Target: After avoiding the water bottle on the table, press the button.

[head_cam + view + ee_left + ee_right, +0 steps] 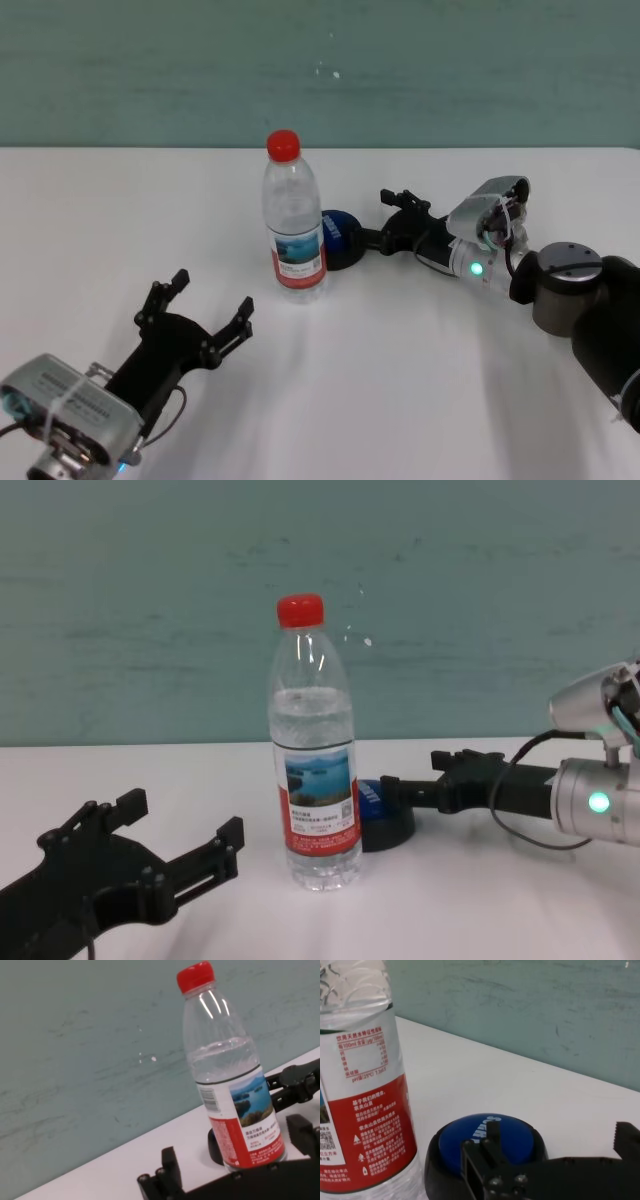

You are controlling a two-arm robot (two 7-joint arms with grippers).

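Note:
The water bottle (295,215), clear with a red cap and a lake label, stands upright mid-table. Just behind it to the right sits the button (341,238), a blue dome on a black base, partly hidden by the bottle in the chest view (378,815). My right gripper (378,218) reaches in from the right, open, with one finger (480,1152) over the button's (487,1135) near edge; contact cannot be judged. My left gripper (212,292) is held open above the table at the front left, clear of the bottle (225,1075).
The white table (450,400) stretches wide on all sides of the two objects. A teal wall runs along its far edge. My right forearm (500,245) lies across the right side of the table.

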